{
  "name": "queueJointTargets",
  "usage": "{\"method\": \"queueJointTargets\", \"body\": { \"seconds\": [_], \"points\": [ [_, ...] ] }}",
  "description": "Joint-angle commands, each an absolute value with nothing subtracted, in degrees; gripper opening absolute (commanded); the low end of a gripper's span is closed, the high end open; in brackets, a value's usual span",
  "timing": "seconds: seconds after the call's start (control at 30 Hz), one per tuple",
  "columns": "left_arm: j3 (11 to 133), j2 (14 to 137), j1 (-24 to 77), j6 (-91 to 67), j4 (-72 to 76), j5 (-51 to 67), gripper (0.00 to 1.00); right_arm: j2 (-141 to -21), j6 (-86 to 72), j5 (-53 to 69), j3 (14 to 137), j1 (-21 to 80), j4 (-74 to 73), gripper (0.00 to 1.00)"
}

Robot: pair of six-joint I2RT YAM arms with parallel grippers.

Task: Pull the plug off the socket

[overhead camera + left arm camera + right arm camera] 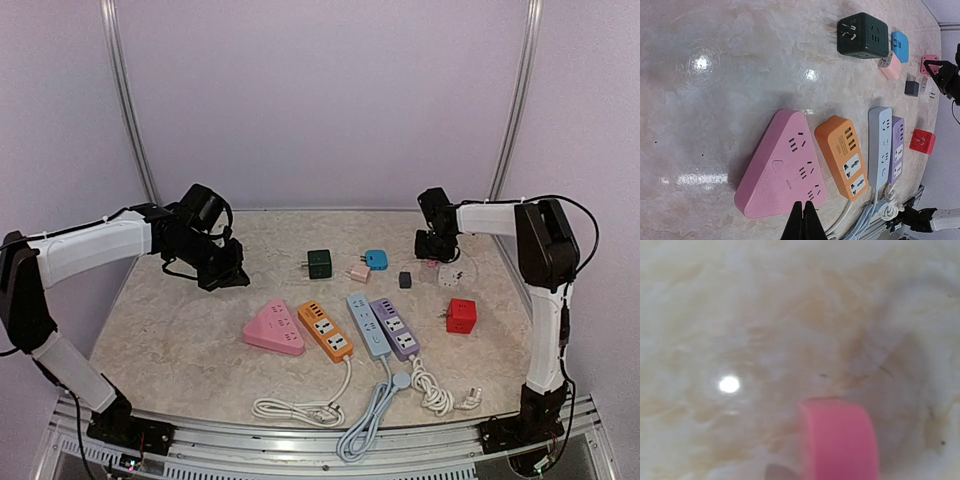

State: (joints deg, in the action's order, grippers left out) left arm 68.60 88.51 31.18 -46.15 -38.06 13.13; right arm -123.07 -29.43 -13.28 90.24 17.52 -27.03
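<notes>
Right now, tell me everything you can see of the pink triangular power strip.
The pink triangular power strip is a rounded triangle of glossy pink plastic, lying flat on the marbled table with its socket face up. That face carries three groups of slots along one side, a small triangular mark near the middle and a zigzag line by another edge. No plug sits in it. It is the leftmost of the row, close beside the orange power strip; whether they touch, I cannot tell.

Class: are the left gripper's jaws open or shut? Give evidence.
Shut: the left wrist view shows the left gripper with jaws pressed together, no gap.
</notes>
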Motion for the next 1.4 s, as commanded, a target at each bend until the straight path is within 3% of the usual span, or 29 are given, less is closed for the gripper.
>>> {"method": "queueJointTargets", "body": {
  "seconds": [0.0,0.83,0.97,1.1,1.23,1.37],
  "points": [
    [68.42,89.03,30.94,-46.03,-37.9,13.51,0.0,-120.31,-29.61,-13.73,92.63,19.26,-28.92,0.42],
    [68.58,88.82,31.12,-45.89,-37.25,13.41,0.0,-113.91,-29.49,-12.16,89.91,22.16,-27.36,0.42],
    [69.09,88.3,30.62,-45.56,-37.65,12.84,0.0,-108.66,-29.06,-11.97,86.52,22.26,-24.76,0.52],
    [69.19,86.68,29.41,-44.78,-37.57,11.95,0.01,-102.2,-28.58,-12.62,82.34,22.32,-22.16,0.76],
    [68.76,83.55,27.52,-43.63,-37.28,10.91,0.16,-94.66,-28.06,-14.4,76.87,22.28,-19.84,0.87],
    [67.85,79.87,25.66,-42.78,-37.01,9.53,0.38,-86.43,-26.98,-16.12,70.24,22.31,-16.21,0.94]
  ]
}}
